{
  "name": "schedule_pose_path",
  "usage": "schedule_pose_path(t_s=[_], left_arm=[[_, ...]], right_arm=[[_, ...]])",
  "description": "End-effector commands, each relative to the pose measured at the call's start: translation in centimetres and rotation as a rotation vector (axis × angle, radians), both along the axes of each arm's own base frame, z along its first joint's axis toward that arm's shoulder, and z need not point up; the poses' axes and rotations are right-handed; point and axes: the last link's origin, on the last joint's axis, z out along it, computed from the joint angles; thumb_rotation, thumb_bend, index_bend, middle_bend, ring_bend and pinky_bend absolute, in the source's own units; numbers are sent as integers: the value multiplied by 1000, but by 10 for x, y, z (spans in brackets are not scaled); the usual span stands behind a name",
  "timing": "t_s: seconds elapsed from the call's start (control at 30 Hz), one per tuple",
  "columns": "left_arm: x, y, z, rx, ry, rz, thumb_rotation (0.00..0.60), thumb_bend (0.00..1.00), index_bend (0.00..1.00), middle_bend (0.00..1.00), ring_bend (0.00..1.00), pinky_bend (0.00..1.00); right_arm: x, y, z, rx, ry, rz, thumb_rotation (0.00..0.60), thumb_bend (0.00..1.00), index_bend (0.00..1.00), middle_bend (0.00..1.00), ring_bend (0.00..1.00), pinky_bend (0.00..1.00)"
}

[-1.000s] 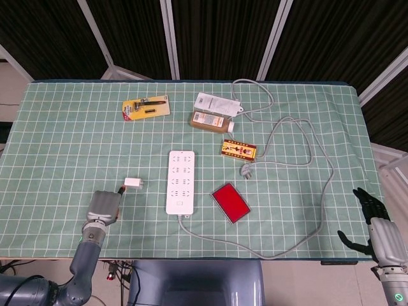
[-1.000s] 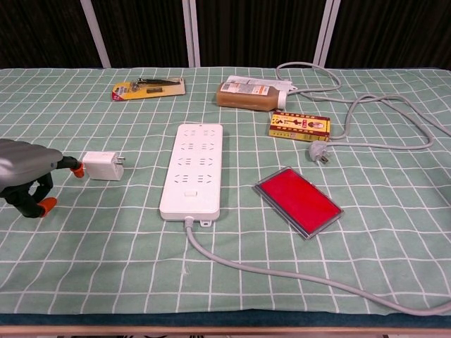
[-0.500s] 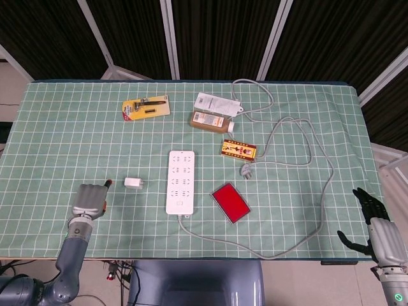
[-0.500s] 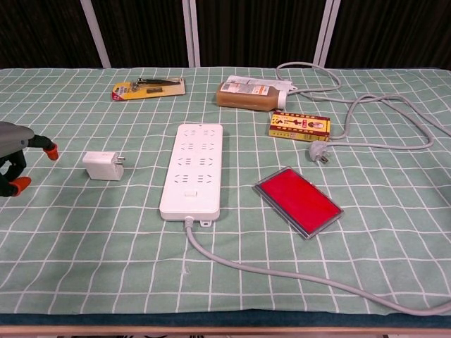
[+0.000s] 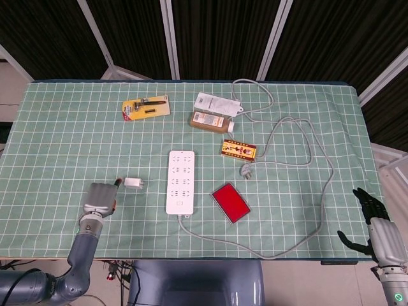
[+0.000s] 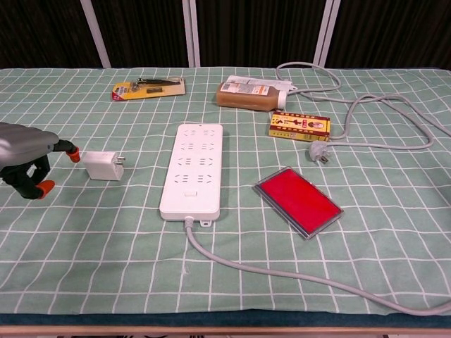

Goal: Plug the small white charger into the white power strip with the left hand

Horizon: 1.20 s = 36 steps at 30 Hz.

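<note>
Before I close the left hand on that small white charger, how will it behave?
The charger looks like a small rigid block lying flat, so probably light and apt to slide on the cloth. Its smooth casing may slip. The left hand sits just beside it.

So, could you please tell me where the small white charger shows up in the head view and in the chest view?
Head view: the small white charger lies left of centre on the green cloth, between the left hand and the white power strip.
Chest view: the charger sits at middle left, prongs toward the strip, just right of the hand.
Shared landmark: the white power strip.
</note>
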Motion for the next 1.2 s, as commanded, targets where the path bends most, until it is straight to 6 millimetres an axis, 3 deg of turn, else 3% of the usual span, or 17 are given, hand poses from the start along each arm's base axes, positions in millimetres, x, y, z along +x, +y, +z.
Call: schedule_pose_path(t_s=[0.03, 0.43, 0.93, 1.2], left_arm=[[2, 1, -2, -1, -2, -4, 600, 490, 184, 718, 775, 893], [13, -2, -4, -12, -12, -34, 600, 490, 181, 715, 774, 893], [43, -3, -4, -9, -50, -108, 600, 490, 179, 711, 774, 893], [48, -3, -3, 1, -59, -120, 600, 489, 177, 666, 774, 893]], right_arm=[[0, 0, 0, 0, -1, -1, 600, 338, 0, 0, 0, 0], [0, 0, 0, 0, -2, 0, 600, 339, 0, 0, 0, 0], [1, 0, 0, -1, -5, 3, 600, 338, 0, 0, 0, 0], [1, 0, 0, 0, -8, 1, 600, 338, 0, 0, 0, 0]])
